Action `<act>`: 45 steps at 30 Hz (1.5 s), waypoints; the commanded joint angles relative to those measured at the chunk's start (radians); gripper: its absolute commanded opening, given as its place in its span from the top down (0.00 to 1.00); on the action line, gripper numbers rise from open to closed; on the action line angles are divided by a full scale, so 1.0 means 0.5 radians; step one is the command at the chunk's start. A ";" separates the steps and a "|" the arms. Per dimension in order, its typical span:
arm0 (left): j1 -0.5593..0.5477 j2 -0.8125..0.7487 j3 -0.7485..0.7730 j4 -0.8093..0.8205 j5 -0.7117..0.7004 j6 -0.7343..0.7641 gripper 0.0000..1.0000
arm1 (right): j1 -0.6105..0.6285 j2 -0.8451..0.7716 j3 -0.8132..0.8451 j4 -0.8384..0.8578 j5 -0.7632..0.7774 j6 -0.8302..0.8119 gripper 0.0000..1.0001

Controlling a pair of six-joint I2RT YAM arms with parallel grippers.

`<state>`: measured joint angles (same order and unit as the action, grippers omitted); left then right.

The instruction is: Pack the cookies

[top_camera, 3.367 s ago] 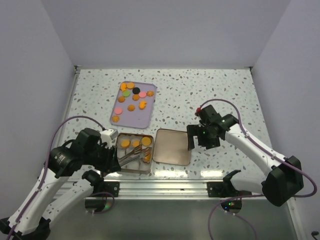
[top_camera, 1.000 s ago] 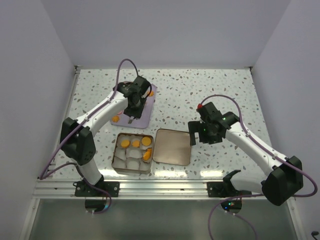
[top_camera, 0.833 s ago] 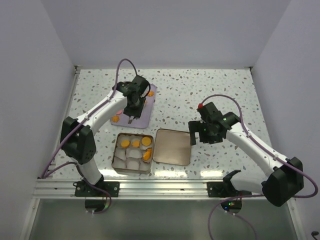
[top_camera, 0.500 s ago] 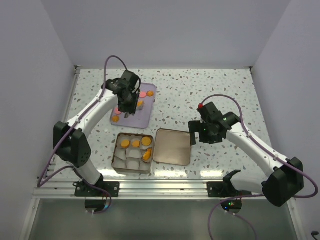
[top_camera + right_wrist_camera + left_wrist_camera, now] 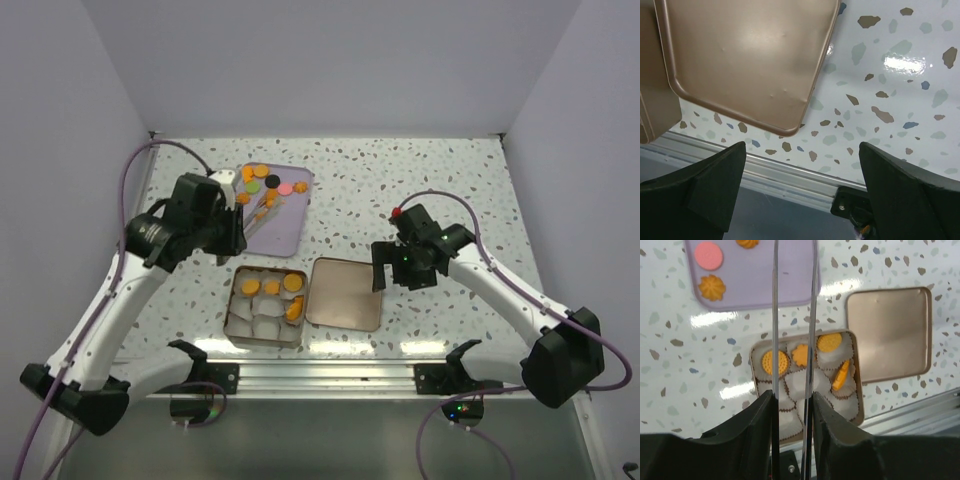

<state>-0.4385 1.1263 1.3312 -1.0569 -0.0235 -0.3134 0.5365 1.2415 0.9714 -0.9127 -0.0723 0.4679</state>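
Left gripper (image 5: 792, 400) pinching tweezers (image 5: 775, 315) | right gripper (image 5: 801, 150) spread | cookies (image 5: 775, 362) flat, orange, pink

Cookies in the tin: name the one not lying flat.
The orange cookie nearest the lid; it stands tilted on edge, while the other three lie flat.

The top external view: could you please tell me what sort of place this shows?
Probably a robotics lab work cell, not a kitchen: plain white walls box in a speckled table, and two robot arms are bolted to a metal rail at its near edge.
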 commanded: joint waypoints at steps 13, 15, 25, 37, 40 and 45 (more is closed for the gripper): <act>-0.003 -0.878 -0.487 -0.414 0.289 -0.294 0.80 | 0.007 -0.090 -0.194 0.135 -0.263 0.034 0.01; -0.003 -0.961 -0.527 -0.439 0.314 -0.318 0.80 | 0.007 -0.087 -0.219 0.153 -0.291 0.043 0.01; -0.003 -1.206 -0.671 -0.522 0.580 -0.287 0.80 | 0.004 -0.093 -0.295 0.169 -0.359 0.037 0.02; -0.016 -1.277 -0.861 -0.525 0.532 -0.208 0.75 | 0.007 -0.053 -0.256 0.153 -0.368 0.025 0.01; -0.016 -1.335 -0.904 -0.525 0.556 -0.211 0.73 | 0.007 -0.050 -0.262 0.144 -0.356 0.009 0.02; -0.031 -1.489 -0.907 -0.525 0.581 -0.189 0.65 | 0.004 -0.062 -0.292 0.144 -0.349 0.006 0.02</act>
<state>-0.4431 0.4168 0.8722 -1.3277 0.2348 -0.4335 0.5365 1.2167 0.8261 -0.8478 -0.2302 0.4778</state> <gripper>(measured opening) 0.383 0.986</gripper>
